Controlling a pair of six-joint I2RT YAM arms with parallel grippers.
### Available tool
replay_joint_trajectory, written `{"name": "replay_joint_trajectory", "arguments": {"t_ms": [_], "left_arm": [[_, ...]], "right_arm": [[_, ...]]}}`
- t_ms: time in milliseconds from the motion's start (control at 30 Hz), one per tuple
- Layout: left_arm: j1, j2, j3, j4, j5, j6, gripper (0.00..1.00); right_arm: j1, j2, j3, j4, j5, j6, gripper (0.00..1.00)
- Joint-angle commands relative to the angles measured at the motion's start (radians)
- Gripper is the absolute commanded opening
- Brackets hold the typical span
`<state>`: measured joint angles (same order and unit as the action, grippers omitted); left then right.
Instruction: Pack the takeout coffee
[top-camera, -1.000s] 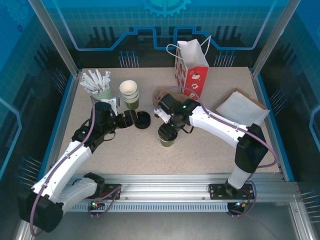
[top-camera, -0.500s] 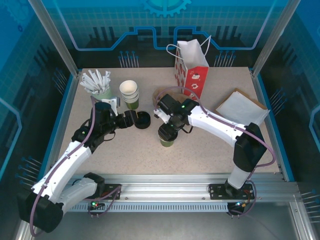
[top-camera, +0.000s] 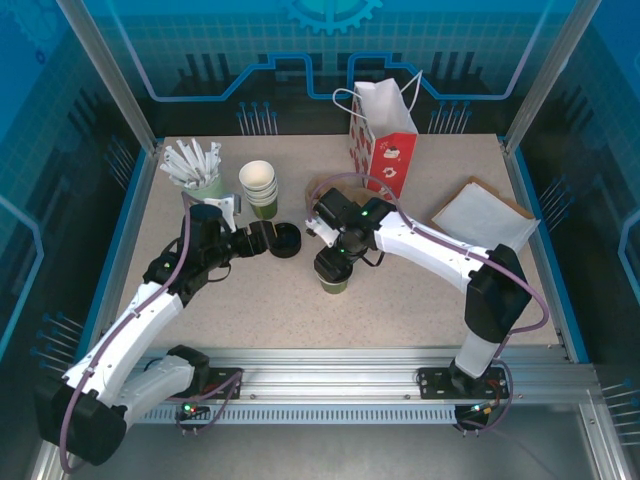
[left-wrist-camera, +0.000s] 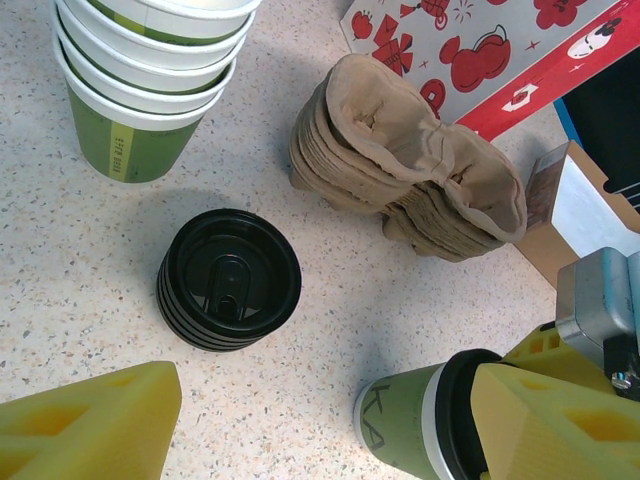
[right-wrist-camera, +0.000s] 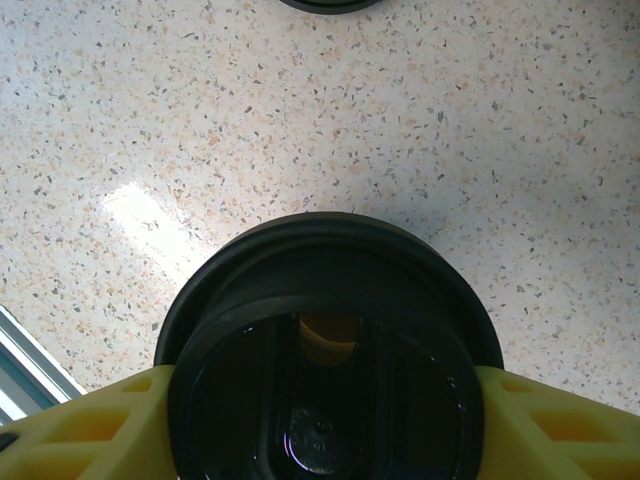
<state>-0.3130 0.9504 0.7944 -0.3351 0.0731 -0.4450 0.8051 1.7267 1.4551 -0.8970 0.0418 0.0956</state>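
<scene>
Two claws: you see both over the speckled worktop (top-camera: 400, 310), one at each side of its middle.
Far left: a green cup of white sticks (top-camera: 195, 165) stands near the back.
Left claw (top-camera: 262, 238): spread wide and holding nothing, its tips just short of the pile of black lids (left-wrist-camera: 228, 280).
Lidless cups (left-wrist-camera: 150, 80): a nested stack, behind the lid pile.
Takeout coffee (top-camera: 333, 278): at mid-worktop, right of the lid pile, black lid on.
Right claw (right-wrist-camera: 325, 400): closed on the takeout coffee, a yellow finger (right-wrist-camera: 90, 430) pressed to each side of the lid.
Pulp carriers (left-wrist-camera: 410, 170): stacked behind the coffee.
Red gift bag (top-camera: 385, 135): upright at the back.
Far right: flat paper bags (top-camera: 480, 215).
</scene>
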Motion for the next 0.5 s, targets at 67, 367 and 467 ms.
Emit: {"name": "replay_joint_trajectory", "arguments": {"t_ms": [67, 367, 467], "left_arm": [[0.008, -0.009, 0.000, 0.007, 0.024, 0.014, 0.78], [0.008, 0.002, 0.013, 0.008, 0.033, 0.012, 0.78], [0.008, 0.005, 0.015, 0.007, 0.036, 0.012, 0.78]], "right_arm": [[0.016, 0.027, -0.008, -0.032, -0.001, -0.011, 0.58], [0.010, 0.037, 0.004, -0.061, 0.005, -0.021, 0.59], [0.004, 0.037, 0.004, -0.071, -0.007, -0.022, 0.59]]}}
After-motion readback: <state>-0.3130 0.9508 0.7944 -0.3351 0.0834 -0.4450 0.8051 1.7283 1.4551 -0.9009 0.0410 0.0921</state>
